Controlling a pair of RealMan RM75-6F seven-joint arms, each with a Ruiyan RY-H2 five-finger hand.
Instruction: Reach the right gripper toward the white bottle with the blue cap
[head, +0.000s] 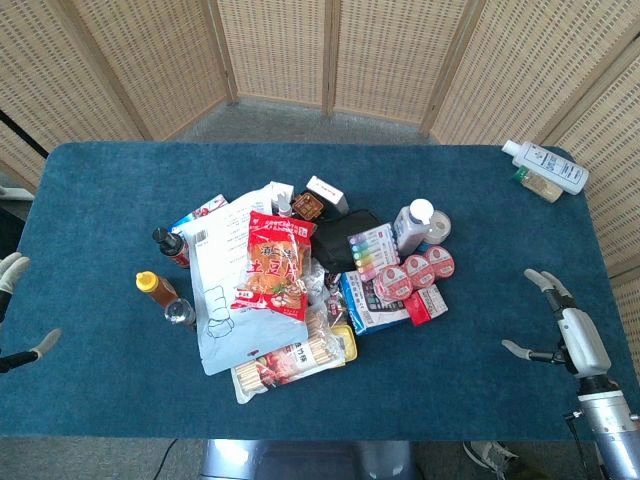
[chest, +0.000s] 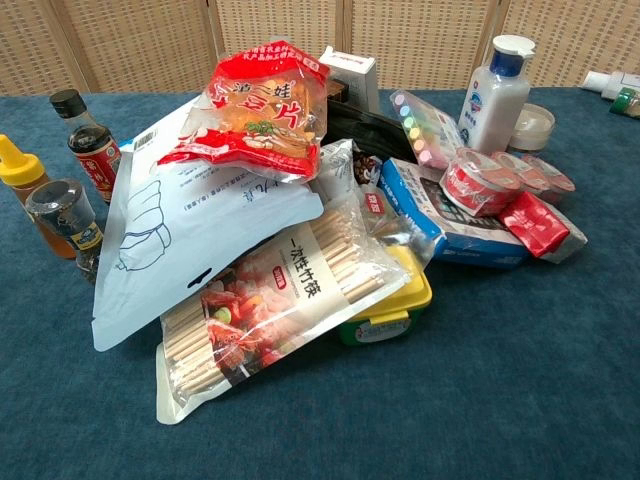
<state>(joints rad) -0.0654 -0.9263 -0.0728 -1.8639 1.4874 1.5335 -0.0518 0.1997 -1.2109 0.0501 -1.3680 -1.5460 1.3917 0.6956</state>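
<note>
Fingers of the left robot hand (head: 14, 272) lay spread and empty at the counter's (head: 100, 400) left edge. Right of the central pile stood the white bottle with the blue cap (head: 412, 226). Near right, well apart, the right robot hand (head: 568, 325) hung wide, holding nothing.

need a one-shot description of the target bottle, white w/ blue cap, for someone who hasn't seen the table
Start at the heap of groceries in the middle of the blue table. At the heap's far right edge stands the white bottle with the blue cap, upright beside a small round tub. It is the only tall white bottle standing in the heap.
</note>
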